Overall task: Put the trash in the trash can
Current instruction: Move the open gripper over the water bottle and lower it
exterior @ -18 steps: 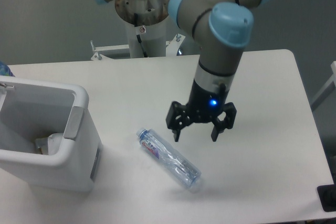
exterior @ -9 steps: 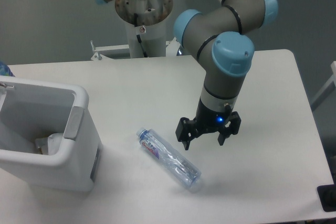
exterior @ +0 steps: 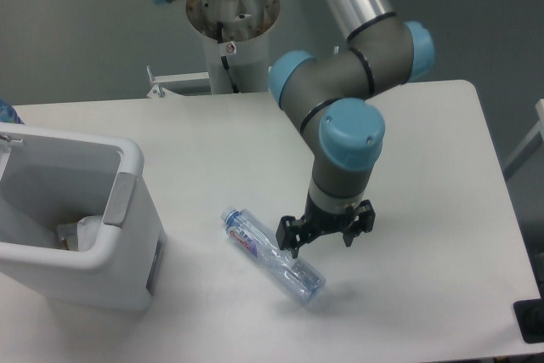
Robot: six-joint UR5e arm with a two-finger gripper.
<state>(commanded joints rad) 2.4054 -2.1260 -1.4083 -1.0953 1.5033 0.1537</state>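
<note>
The clear plastic water bottle [exterior: 274,256] lies on its side on the white table, blue cap toward the upper left, red-blue label near the cap. My gripper [exterior: 320,241] hangs open above and to the right of the bottle's middle, its left finger still well above the bottle's body. Nothing sits between the fingers. The white trash can [exterior: 70,212] stands at the left, with a grey handle strip on its right rim. A crumpled white wrapper [exterior: 81,233] lies inside it near the bottom.
The arm's base column [exterior: 229,31] rises at the back of the table [exterior: 425,167]. A dark object [exterior: 531,322] sits at the front right corner. A bluish item [exterior: 7,113] peeks in at the far left behind the can.
The gripper has descended toward the bottle, staying open. The bottle and the trash can have not moved.
</note>
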